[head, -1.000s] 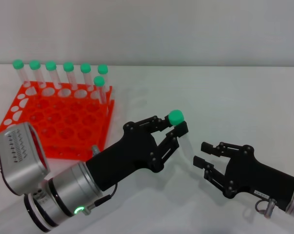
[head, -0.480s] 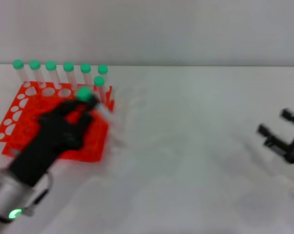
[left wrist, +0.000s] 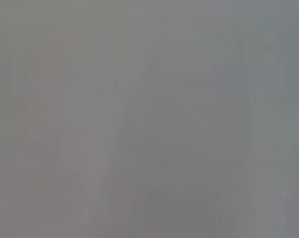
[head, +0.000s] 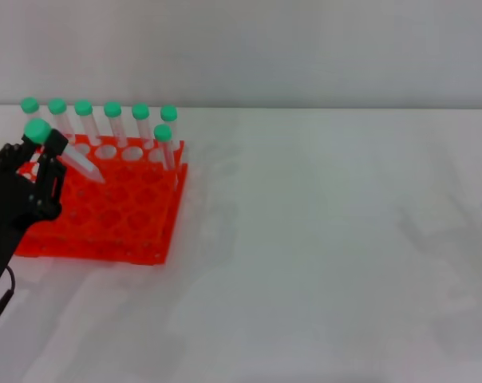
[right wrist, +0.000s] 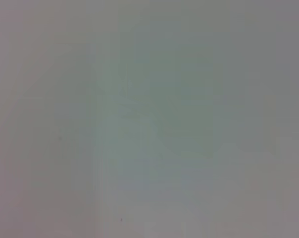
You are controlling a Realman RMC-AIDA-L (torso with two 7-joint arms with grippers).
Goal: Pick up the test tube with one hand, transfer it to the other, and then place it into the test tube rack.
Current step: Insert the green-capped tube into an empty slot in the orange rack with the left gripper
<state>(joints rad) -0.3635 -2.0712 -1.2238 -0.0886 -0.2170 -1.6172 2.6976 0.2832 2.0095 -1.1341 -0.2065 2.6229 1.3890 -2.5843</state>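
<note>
Our left gripper (head: 43, 159) is pinching the test tube (head: 64, 152), tilted over the test tube rack (head: 113, 223); we'd straighten it upright over a free hole first. Right gripper's out of view.

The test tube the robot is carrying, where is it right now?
In the head view, the test tube is at far left, tilted in the left gripper above the rack, in front of the row of standing tubes.

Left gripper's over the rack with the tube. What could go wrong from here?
1. The clear green-capped test tube is held tilted, tip over the orange-red plastic rack; it could catch a hole rim instead of entering.
2. The black left gripper works beside seven racked tubes and might knock one.
3. Both wrist views show nothing useful for alignment.
</note>
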